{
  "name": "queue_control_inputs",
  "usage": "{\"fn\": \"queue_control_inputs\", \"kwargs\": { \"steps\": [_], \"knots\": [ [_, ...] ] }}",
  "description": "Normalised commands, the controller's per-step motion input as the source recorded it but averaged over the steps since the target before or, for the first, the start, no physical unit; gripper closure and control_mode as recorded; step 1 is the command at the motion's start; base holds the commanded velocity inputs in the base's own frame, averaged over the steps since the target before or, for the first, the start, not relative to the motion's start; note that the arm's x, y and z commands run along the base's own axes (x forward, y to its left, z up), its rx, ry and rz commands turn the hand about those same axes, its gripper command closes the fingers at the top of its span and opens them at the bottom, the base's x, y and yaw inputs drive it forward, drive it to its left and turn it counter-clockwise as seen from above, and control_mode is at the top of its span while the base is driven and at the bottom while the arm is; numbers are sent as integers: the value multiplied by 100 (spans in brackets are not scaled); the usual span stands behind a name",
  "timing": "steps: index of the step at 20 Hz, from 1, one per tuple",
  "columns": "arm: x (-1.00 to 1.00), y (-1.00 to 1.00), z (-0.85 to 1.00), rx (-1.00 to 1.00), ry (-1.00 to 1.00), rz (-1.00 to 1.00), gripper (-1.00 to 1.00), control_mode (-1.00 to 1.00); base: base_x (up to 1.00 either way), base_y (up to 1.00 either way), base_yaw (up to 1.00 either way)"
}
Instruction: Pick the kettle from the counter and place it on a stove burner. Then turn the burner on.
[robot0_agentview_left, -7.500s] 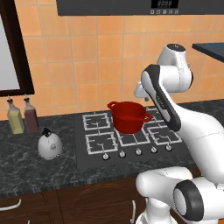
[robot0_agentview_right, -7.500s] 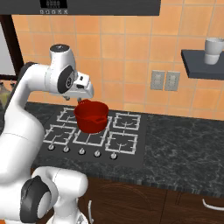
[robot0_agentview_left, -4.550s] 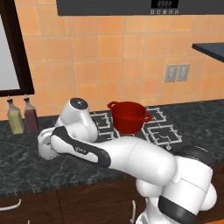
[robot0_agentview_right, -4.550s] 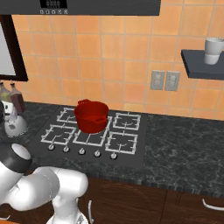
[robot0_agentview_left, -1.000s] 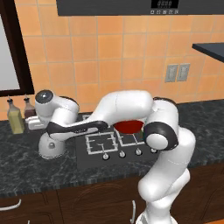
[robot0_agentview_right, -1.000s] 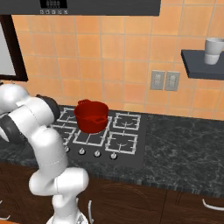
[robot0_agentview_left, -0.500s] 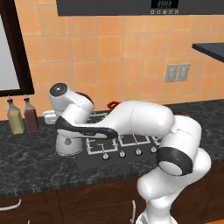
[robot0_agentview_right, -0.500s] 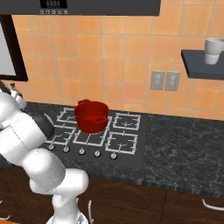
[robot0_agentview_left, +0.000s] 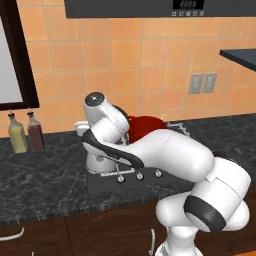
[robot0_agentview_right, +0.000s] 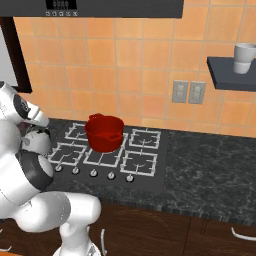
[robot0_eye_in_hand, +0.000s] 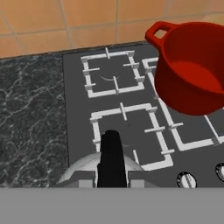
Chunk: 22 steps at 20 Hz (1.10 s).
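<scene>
**Kettle carried, front-left burner just ahead**

The gripper (robot0_eye_in_hand: 112, 175) is clamped shut on the black top handle of the kettle (robot0_eye_in_hand: 83, 168), which hangs directly under the hand. The near-left stove burner (robot0_eye_in_hand: 127, 133) lies just forward of the kettle, with the red pot (robot0_eye_in_hand: 192, 70) beyond and to one side. The arm is folded low and reached far left across the counter (robot0_agentview_left: 45, 175).

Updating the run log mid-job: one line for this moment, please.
phase: carrying | tool: shut on kettle handle | kettle: over cooktop's left edge | red pot: on centre grate | burner: empty ahead
</scene>
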Motion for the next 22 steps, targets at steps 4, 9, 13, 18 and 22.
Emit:
{"fn": "queue_control_inputs", "kwargs": {
  "steps": [4, 9, 13, 18, 22],
  "knots": [
    [47, -44, 1, 0, 0, -5, 100, -100, 0, 0, 0],
    [59, -31, 0, 0, 0, -1, 100, -100, 0, 0, 0],
    [59, -24, 0, 0, 0, 0, 100, -100, 0, 0, 0],
    [50, -2, -1, 0, 0, 0, 100, -100, 0, 0, 0],
    [37, 0, -2, -5, 0, 1, 100, -100, 0, 0, 0]
  ]
}}
